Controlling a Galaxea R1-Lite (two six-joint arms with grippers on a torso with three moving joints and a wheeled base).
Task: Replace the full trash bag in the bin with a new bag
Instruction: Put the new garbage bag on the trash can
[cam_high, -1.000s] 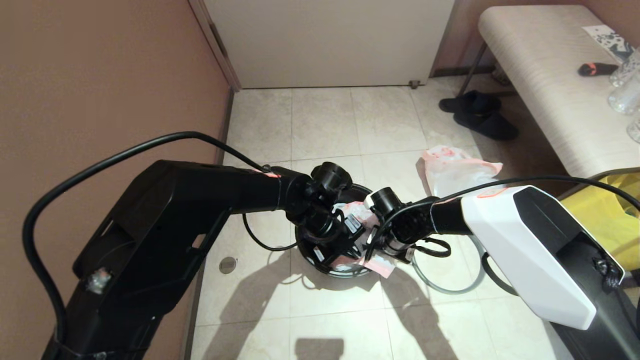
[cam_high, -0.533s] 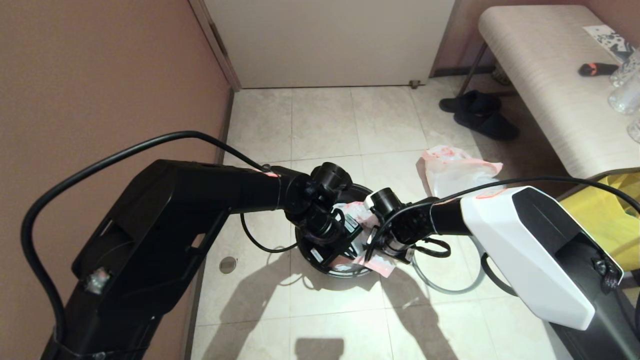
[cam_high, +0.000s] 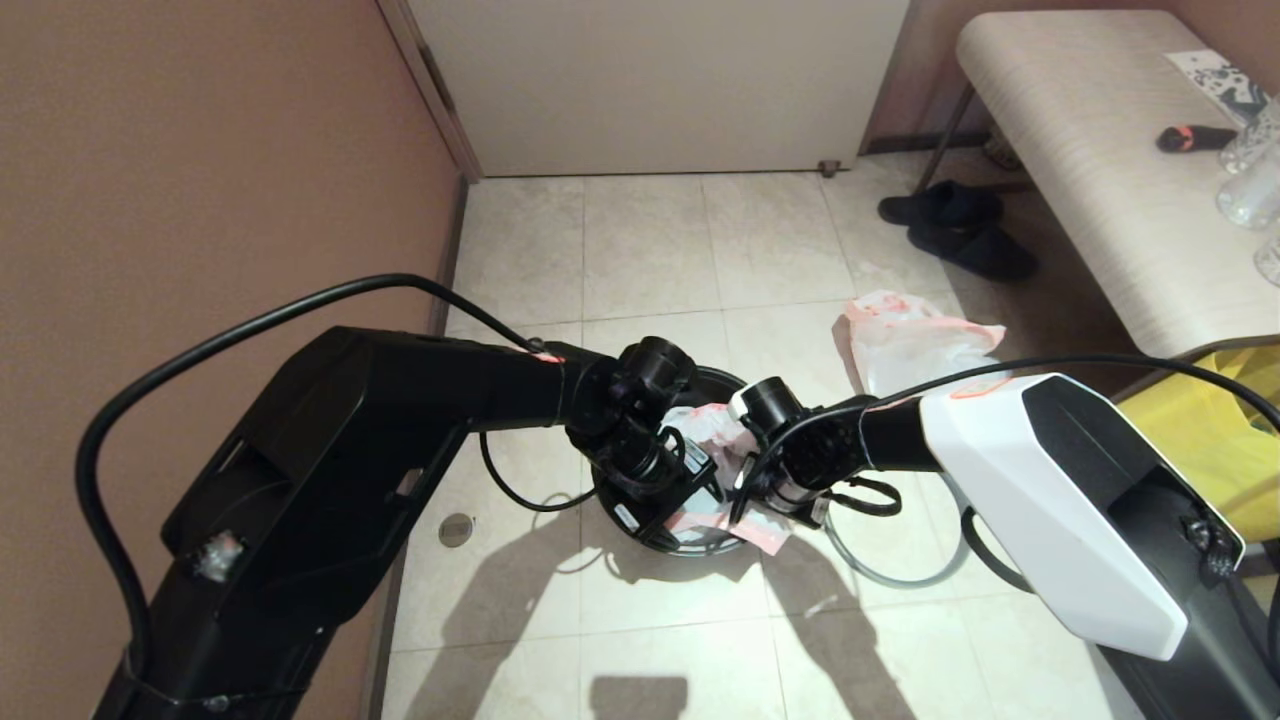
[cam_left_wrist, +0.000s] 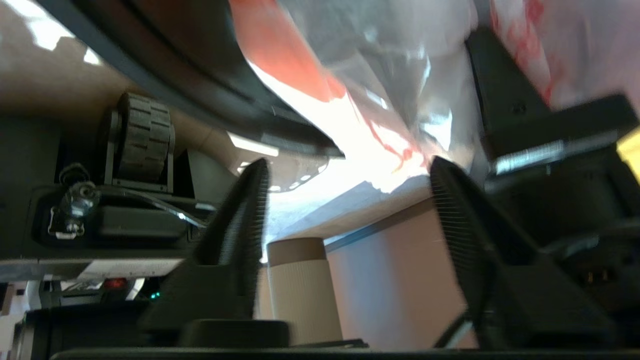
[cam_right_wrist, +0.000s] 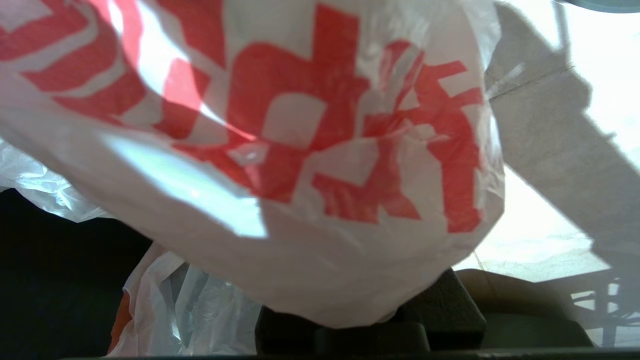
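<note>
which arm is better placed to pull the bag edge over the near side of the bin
Left, probably. The left tool is open at the bin rim, with the new bag just beyond its fingers. In the right wrist view the bag drapes over the right tool, hiding it.

Around the tiled floor

A pair of dark slippers (cam_high: 958, 232) lies beside the pale bench (cam_high: 1095, 150), which carries a black-and-orange object (cam_high: 1194, 137). A lumpy white-and-red bag (cam_high: 912, 340) sits on the tiles; a yellow bag (cam_high: 1210, 440) shows near the right edge.
</note>
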